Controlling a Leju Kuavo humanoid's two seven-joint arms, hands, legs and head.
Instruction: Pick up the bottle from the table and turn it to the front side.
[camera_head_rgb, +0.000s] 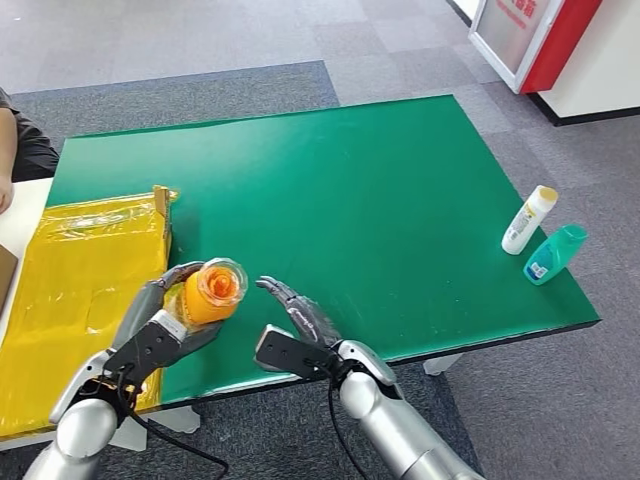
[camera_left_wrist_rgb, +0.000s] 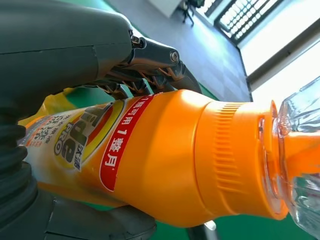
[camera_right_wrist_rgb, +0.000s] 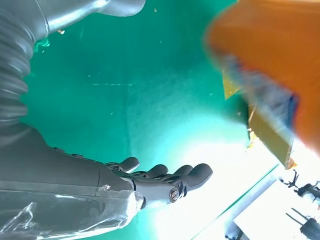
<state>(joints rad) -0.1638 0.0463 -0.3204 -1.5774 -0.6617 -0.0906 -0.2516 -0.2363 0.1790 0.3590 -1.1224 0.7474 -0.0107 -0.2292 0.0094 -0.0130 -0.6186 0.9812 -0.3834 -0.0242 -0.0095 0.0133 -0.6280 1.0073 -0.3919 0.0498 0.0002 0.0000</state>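
Observation:
My left hand (camera_head_rgb: 162, 318) grips an orange bottle (camera_head_rgb: 209, 292) above the near left part of the green table (camera_head_rgb: 362, 190), its clear cap end tipped toward the camera. In the left wrist view the orange bottle (camera_left_wrist_rgb: 162, 155) lies across my left hand (camera_left_wrist_rgb: 56, 55), showing a yellow and red label and a clear cap. My right hand (camera_head_rgb: 298, 318) hovers just right of the bottle with fingers spread and nothing in it. The right wrist view has the right hand (camera_right_wrist_rgb: 151, 180) over the green surface and a blurred orange bottle (camera_right_wrist_rgb: 271, 55) nearby.
A yellow plastic-wrapped box (camera_head_rgb: 83, 290) lies at the table's left end. A white bottle (camera_head_rgb: 528, 220) and a teal bottle (camera_head_rgb: 555, 253) lie near the right edge. A person's arm (camera_head_rgb: 15, 150) shows at far left. A red and white stand (camera_head_rgb: 528, 40) is beyond the table.

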